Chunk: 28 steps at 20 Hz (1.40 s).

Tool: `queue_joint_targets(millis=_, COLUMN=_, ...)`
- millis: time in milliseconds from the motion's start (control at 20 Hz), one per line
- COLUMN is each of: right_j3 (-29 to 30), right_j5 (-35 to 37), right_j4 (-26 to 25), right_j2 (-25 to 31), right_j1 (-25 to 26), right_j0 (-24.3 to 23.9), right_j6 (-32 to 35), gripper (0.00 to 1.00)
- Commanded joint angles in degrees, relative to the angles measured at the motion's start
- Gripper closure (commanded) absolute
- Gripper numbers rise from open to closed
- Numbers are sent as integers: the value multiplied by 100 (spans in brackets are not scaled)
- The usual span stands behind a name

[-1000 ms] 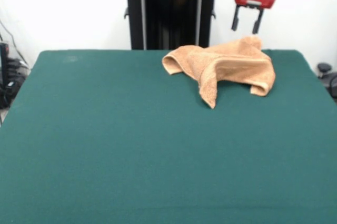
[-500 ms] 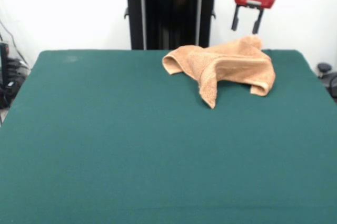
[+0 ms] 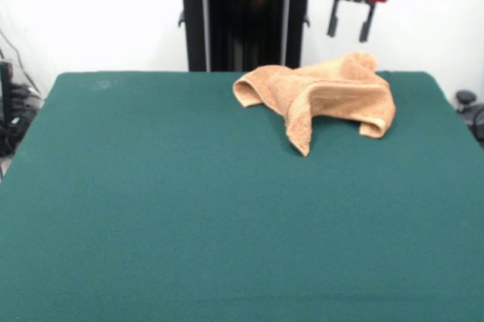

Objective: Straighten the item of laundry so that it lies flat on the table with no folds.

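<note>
The item of laundry [image 3: 325, 95], an orange-tan terry towel, lies crumpled and folded over itself at the far right of the dark green table [image 3: 189, 208]. One folded corner points toward the front, and a raised hump sits at its back right. My gripper [image 3: 348, 35] hangs in the air above the towel's back edge, clear of the cloth. It is open, and nothing is between its two black fingers.
The table's right edge runs close to the towel. A black stand [image 3: 246, 20] rises behind the table's far edge, left of the gripper. Cables and dark equipment [image 3: 11, 110] sit off the table's left side.
The gripper has risen and shifted slightly left since the earlier frames. The towel has not moved.
</note>
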Motion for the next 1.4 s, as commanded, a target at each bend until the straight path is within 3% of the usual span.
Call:
queue_joint_targets(millis=50, right_j3=-646, right_j5=1024, right_j4=-345, right_j2=591, right_j1=-350, right_j0=-788, right_j6=-185, gripper=0)
queue_joint_targets(millis=550, right_j3=-1200, right_j5=238, right_j4=-857, right_j2=685, right_j1=593, right_j0=-1227, right_j6=64, gripper=0)
queue_joint_targets(millis=1000, right_j3=-1598, right_j5=-45, right_j4=-645, right_j2=478, right_j1=1070, right_j0=-797, right_j6=425, gripper=0)
queue_joint_targets(millis=1400, right_j3=-1842, right_j5=-58, right_j4=-579, right_j2=484, right_j1=1283, right_j0=-777, right_j6=504, gripper=0)
